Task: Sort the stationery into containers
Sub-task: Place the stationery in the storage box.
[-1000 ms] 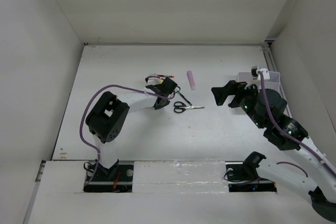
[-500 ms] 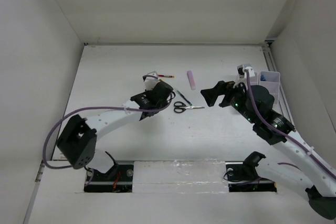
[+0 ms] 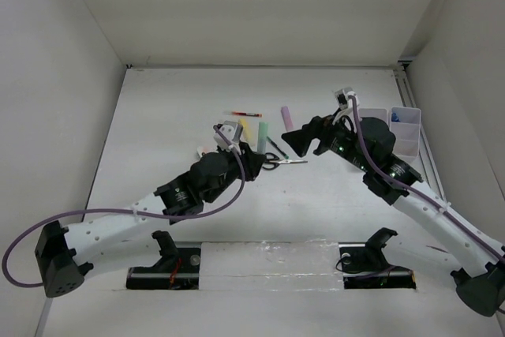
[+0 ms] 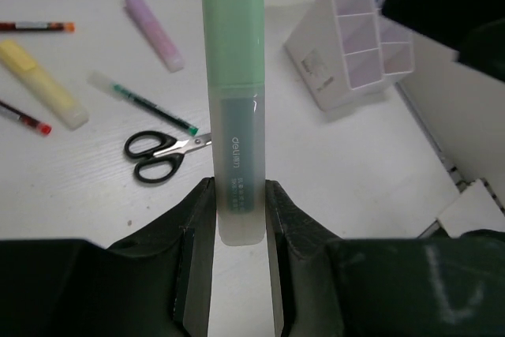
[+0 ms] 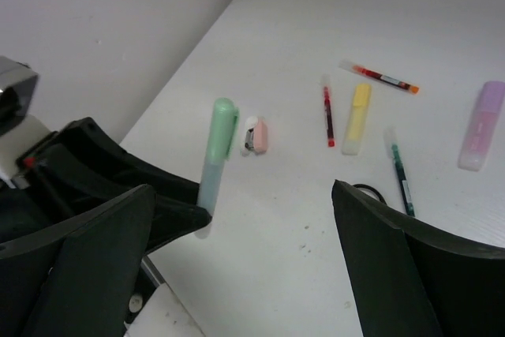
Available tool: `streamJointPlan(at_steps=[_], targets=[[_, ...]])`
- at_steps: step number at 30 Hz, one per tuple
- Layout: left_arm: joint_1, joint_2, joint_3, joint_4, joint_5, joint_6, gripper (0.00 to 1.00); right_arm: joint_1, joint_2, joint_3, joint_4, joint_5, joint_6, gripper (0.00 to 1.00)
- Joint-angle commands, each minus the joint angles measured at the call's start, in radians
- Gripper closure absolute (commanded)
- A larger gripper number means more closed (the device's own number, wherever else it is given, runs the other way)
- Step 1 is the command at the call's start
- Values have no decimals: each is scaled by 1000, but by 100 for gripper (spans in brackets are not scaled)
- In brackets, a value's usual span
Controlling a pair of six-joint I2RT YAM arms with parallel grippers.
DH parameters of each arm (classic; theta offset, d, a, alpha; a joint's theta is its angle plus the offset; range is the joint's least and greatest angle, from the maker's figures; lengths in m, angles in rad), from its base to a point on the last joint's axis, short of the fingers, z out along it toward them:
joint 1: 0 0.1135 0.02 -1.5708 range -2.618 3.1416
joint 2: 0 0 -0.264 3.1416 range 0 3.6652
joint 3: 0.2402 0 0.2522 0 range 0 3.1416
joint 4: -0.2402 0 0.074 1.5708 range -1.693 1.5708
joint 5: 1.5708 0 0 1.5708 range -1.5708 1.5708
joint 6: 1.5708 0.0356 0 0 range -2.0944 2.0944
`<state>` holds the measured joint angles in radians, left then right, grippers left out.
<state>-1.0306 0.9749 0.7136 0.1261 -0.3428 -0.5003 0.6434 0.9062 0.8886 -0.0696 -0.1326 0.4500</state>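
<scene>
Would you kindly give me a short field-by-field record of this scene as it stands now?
left gripper: jaws shut on the pale green marker, which is raised off the table
right gripper: jaws open, holding nothing
loose on the table: scissors, yellow marker, pink marker, thin pens, pink eraser
containers: white bins on the right side
</scene>
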Motion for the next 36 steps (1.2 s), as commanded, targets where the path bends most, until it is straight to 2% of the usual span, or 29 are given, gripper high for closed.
streamJointPlan(at_steps=[1,15,18,20,21,23,25,26,28,31,32,33,35,36], targets=[[3,-82,-38,164,108,101,100,13,19,13,125,-53,38,1],[3,-71,-10,188,215,131,100,47,100,9,201,-48,88,1],[3,-61,-9,198,229,140,100,58,143,9,221,-58,108,2],[3,-51,0,198,238,140,100,68,178,21,237,-58,108,7],[3,-51,0,198,238,140,100,79,189,32,246,-58,108,12],[3,-51,0,198,238,140,100,88,209,45,246,-58,108,27],[3,-41,0,198,238,140,100,98,223,46,255,-58,108,50],[3,-32,0,198,238,140,100,98,233,58,255,-58,108,74],[3,-22,0,181,210,140,98,107,243,67,255,-58,108,98],[3,-22,9,159,142,129,40,107,243,67,246,-29,108,100],[3,-22,9,147,122,129,5,107,243,67,237,11,93,100],[3,-22,9,130,101,118,0,78,234,67,237,28,78,100],[3,-22,20,103,47,98,0,43,205,67,226,83,1,100],[3,-33,20,80,36,98,0,-2,194,67,215,164,-26,100]])
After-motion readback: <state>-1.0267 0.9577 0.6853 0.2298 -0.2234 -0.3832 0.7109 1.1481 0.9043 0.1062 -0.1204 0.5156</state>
